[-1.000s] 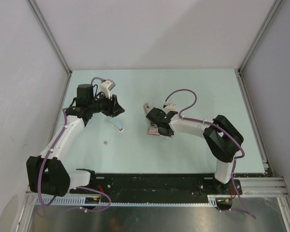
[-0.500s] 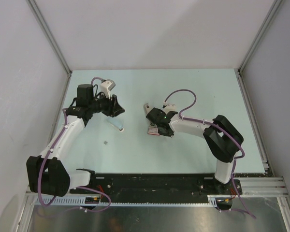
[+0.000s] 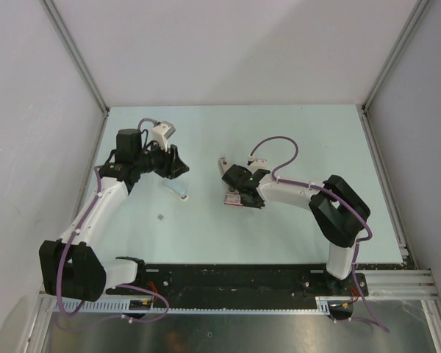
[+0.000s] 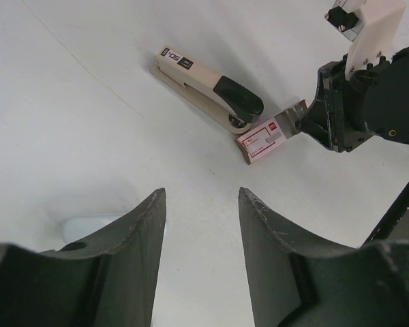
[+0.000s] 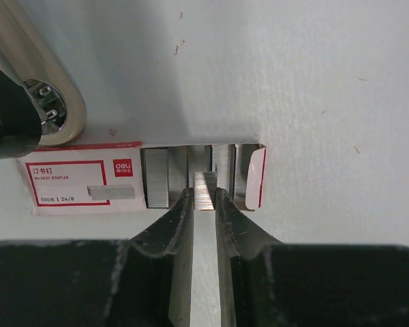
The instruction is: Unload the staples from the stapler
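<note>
Risking a spill at the box mouth

Pinching a short strip of staples (image 5: 204,182) in the right pincer (image 5: 203,196), fingers closed tight on it, right at the open end of the red-and-white box (image 5: 82,182). Could easily jam against the rows (image 5: 155,178) already packed inside, or catch the torn flap (image 5: 253,178), if pushed in off line. Could also break the strip apart by squeezing too hard, scattering loose staples over the table (image 5: 293,82). Might shove the light, unheld box into the stapler (image 4: 206,90) as well.

Finding the stapler flat on the table, just beside the box's closed end, off to the left of the right pincer and clear of its fingers. Hovering well short of it with the left pincer (image 4: 202,204), fingers apart, gripping nothing.
</note>
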{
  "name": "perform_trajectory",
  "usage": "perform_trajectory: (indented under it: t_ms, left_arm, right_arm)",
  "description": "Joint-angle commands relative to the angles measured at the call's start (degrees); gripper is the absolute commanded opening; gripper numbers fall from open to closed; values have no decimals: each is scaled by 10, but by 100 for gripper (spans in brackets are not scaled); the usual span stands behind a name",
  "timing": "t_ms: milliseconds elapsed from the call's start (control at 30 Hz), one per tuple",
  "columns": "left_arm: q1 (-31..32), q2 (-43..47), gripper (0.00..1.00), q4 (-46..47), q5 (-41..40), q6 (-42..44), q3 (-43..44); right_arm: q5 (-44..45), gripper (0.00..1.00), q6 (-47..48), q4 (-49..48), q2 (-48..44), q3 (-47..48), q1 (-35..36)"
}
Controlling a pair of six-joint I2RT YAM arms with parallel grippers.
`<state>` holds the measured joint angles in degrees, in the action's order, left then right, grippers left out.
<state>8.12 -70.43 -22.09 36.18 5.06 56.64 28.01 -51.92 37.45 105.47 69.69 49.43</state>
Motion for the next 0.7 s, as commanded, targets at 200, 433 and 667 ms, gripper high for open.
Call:
perform_trajectory:
  t_ms: [200,433,667]
  left_arm:
    - [3,17,52,-2,7,35,0]
    - [3,20,53,-4,8,38,1]
    - [3,23,53,-8,8,39,2]
  right_arm:
    - [2,19,-1,-4,-12,4,2]
    - [1,39,2,-9,-17,2,6]
    - [9,44,4,-16,-32,-1,13]
